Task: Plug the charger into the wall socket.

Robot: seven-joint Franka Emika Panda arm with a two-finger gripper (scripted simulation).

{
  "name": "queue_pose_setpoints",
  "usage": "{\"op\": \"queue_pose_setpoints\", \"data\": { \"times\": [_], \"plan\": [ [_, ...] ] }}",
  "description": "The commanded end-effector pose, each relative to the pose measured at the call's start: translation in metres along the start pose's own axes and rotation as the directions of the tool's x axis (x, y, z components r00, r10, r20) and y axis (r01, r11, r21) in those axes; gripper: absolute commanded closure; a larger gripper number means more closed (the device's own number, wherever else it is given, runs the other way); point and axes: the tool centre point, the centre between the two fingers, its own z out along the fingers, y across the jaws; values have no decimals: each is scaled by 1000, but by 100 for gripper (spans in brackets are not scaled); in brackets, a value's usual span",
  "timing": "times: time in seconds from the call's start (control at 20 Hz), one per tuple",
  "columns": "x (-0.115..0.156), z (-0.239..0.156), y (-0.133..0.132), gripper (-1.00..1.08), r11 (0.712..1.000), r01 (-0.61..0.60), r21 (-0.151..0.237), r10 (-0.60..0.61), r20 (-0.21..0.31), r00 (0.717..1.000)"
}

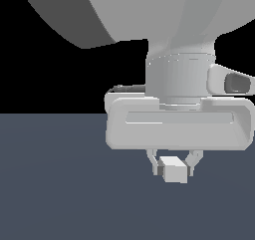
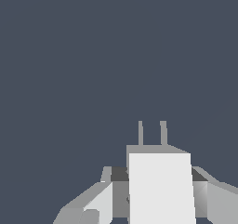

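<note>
The charger [image 1: 174, 170] is a small light grey-white block held between the fingers of my gripper [image 1: 173, 166], just under the big white hand that fills the exterior view. In the wrist view the charger [image 2: 160, 186] shows a broad pale face, and two thin grey prongs [image 2: 152, 133] stick out of its far end over the dark floor. My gripper [image 2: 158, 190] is shut on the charger, one finger [image 2: 95, 202] on each side of it. The wall socket is out of view in both frames.
A flat dark blue-grey floor [image 1: 60, 184] spreads under the hand, with black background above it. The arm's large grey link [image 1: 99, 15] fills the upper part of the exterior view.
</note>
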Motion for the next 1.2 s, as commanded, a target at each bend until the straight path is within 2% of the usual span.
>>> {"op": "queue_pose_setpoints", "data": {
  "times": [0.0,0.6,1.15],
  "plan": [
    [0,0,0,108,1000,0,0,0,0,1000],
    [5,-4,-5,108,1000,-16,-2,16,-1,1000],
    [44,-28,-35,108,993,-121,-17,121,-3,993]
  ]
}}
